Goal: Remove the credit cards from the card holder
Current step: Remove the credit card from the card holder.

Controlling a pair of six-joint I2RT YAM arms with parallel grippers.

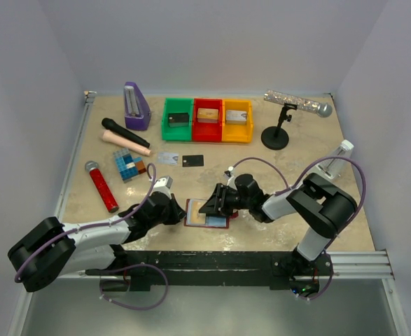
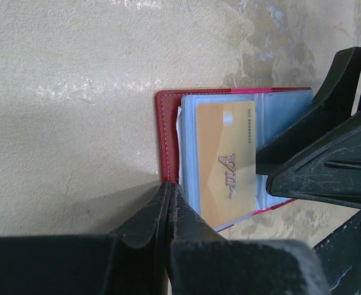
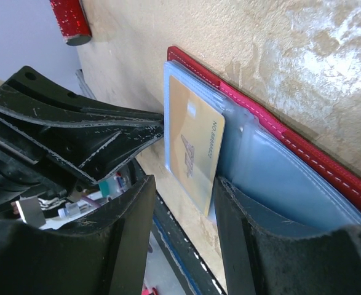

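The dark red card holder (image 1: 189,211) lies open near the table's front edge, its pale blue lining up (image 2: 166,129) (image 3: 303,147). A gold-tan credit card (image 2: 224,160) (image 3: 195,147) sticks partly out of its sleeve. My left gripper (image 1: 179,210) (image 2: 170,184) is shut, its tips resting against the holder's red edge. My right gripper (image 1: 216,203) (image 3: 183,203) is open around the gold card's near corner, one finger on the lining. A silvery card (image 1: 166,158) and a black card (image 1: 192,160) lie on the table farther back.
Green (image 1: 178,119), red (image 1: 207,117) and yellow (image 1: 237,119) trays stand at the back. A purple metronome (image 1: 136,106), two microphones (image 1: 121,131) (image 1: 102,185) and a tiled block (image 1: 128,166) are at the left. A mic stand (image 1: 275,136) is at the right. The black rail (image 1: 226,259) runs just before the holder.
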